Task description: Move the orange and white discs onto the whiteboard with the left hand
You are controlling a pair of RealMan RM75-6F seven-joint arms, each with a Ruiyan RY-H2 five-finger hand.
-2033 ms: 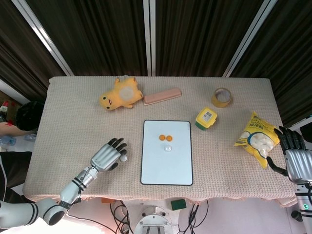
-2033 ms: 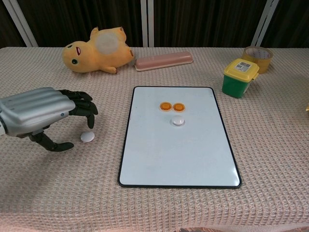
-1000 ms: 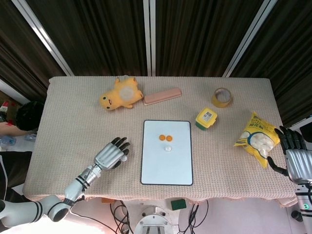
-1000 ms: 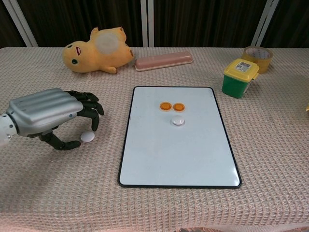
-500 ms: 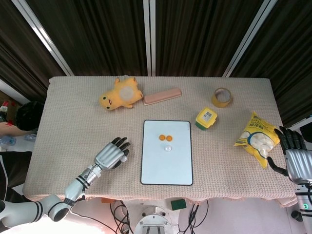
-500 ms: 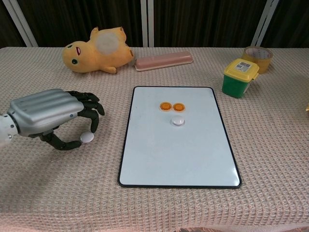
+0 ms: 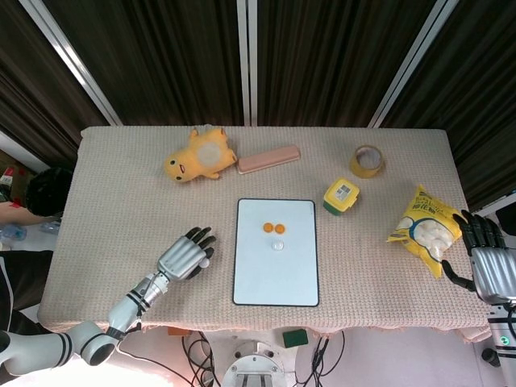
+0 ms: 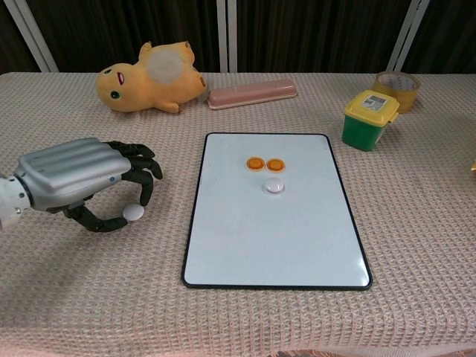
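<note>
Whiteboard (image 8: 275, 238) bearing three discs (image 8: 265, 165), fourth white disc (image 8: 134, 213) pinched in left hand (image 8: 78, 178)

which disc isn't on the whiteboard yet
The white disc at the left hand, lying on the tablecloth left of the whiteboard. The two orange discs and other white disc already sit on it.

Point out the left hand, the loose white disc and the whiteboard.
left hand (image 8: 78, 175), chest view, silver back of the hand
white disc (image 8: 134, 213), chest view, its top face
whiteboard (image 8: 274, 238), chest view, bare white surface
</note>
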